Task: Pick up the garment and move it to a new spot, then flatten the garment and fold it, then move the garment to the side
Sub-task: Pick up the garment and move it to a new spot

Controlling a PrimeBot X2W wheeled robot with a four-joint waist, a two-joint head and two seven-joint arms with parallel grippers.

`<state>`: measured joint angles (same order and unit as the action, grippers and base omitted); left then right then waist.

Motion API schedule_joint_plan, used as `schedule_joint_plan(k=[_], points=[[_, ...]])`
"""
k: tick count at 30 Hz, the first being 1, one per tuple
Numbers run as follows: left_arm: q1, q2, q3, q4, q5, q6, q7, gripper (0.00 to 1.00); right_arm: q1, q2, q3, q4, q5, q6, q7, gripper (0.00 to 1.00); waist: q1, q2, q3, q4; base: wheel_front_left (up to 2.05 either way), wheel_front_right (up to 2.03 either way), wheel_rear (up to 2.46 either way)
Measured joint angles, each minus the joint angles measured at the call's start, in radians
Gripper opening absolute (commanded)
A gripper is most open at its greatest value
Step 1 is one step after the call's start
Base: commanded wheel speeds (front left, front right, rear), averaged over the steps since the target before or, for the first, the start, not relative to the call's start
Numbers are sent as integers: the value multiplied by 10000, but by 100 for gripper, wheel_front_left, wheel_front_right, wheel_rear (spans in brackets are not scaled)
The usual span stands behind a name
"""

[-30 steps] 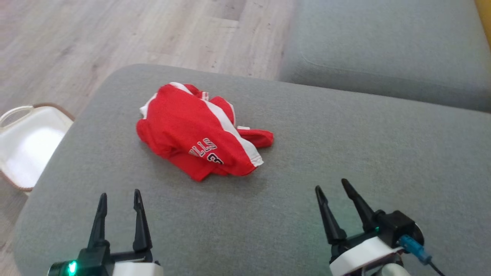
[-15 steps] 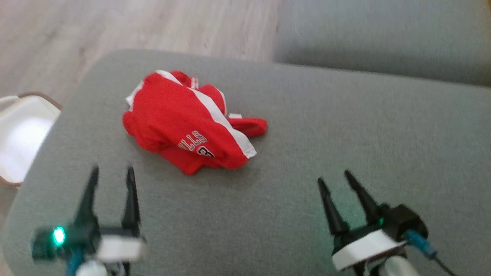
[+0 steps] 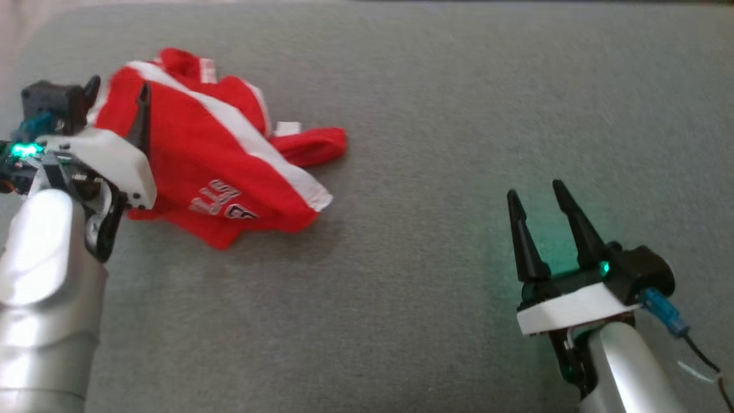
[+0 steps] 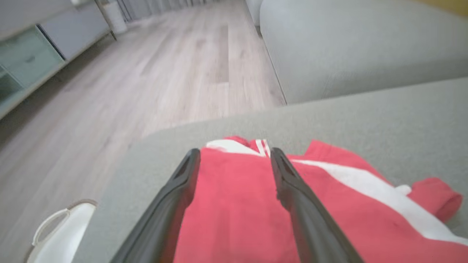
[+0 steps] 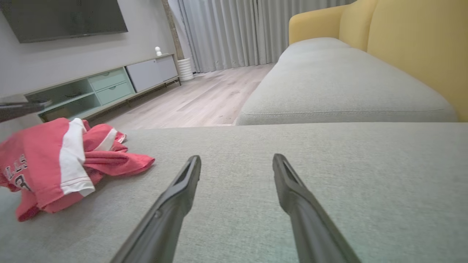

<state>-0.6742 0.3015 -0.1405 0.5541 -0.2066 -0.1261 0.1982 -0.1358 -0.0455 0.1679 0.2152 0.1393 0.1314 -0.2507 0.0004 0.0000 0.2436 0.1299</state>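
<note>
- Left end effector (image 3: 117, 100): fingers apart. I read it as poised over the garment (image 3: 218, 155); I cannot tell whether the tips touch the cloth.
- Garment, from the left end effector (image 4: 234, 153): directly ahead and below. Red cloth (image 4: 347, 212) fills the gap between the two fingers and spreads off to their right, and the tips reach about to its far edge.
- Garment, condition: a crumpled heap, not flattened, lying on the grey cushion (image 3: 430, 115).
- Long axis: I judge it slanted, running from under the left end effector away to its right. The white stripe (image 3: 252, 143) follows the same line, and a narrow red end trails furthest right.
- Right end effector (image 3: 538, 198): fingers apart, nothing between them, bare cushion beneath.
- Garment, from the right end effector (image 5: 236, 157): well apart, ahead and off to its left (image 5: 44, 164).
- Nearer arm: the left, plainly. I would make the first pick with it, closing on the cloth between its fingers.
- Lettering (image 3: 215, 195): white outlined capitals, upright but tilted in the head view, legible as "LLS"; anything before them is lost in a fold. A numeral just beside them is partly tucked under and I cannot read it.
- Tag (image 3: 285, 128): small and white, on the garment's right part; no writing legible. No brand mark found.
</note>
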Motion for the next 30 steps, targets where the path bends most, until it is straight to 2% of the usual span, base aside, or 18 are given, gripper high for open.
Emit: schedule_joint_plan(k=[4, 9, 10, 11, 12, 16, 21, 26, 30], points=[[-345, 403, -769, 871, -671, -61, 1012, 100, -212, -4, -29, -109, 35, 0, 0, 100, -1, 0, 382, -456, 0, 0, 0], [-382, 667, -1381, 1379, -1524, -61, 1279, 100, -253, -8, -84, -117, 104, 0, 0, 100, -3, 0, 673, -867, 0, 0, 0], [-384, 702, -1521, 1452, -1657, -61, 1358, 75, -267, -8, -82, -115, 104, 0, 0, 100, -3, 0, 695, -917, 0, 0, 0], [-384, 729, -1643, 1521, -1774, -61, 1373, 9, -292, -8, -82, -115, 104, 0, 0, 100, -3, 0, 704, -955, 0, 0, 0], [-384, 744, -1712, 1553, -1875, -61, 1335, 0, -325, -8, -84, -113, 105, 0, 0, 100, -3, 0, 697, -977, 0, 0, 0], [-393, 834, -1785, 1624, -2092, -61, 663, 0, -417, -8, -81, -104, 105, 0, 0, 100, -4, 0, 560, -1007, 0, 0, 0], [-655, 867, -1597, 1448, -2102, 42, -855, 0, -403, -8, -84, -25, 194, 0, 0, 100, -4, 0, 228, -984, 0, 0, 0], [-813, 834, -1321, 596, -2169, 180, -2150, 0, -339, -8, -69, 98, 284, 0, 0, 100, -5, 0, -230, -913, 0, 0, 0], [-575, 734, -1139, -479, -2266, 477, -2763, 0, -224, -8, -44, 167, 286, 0, 0, 100, -6, 0, -650, -841, 0, 0, 0]])
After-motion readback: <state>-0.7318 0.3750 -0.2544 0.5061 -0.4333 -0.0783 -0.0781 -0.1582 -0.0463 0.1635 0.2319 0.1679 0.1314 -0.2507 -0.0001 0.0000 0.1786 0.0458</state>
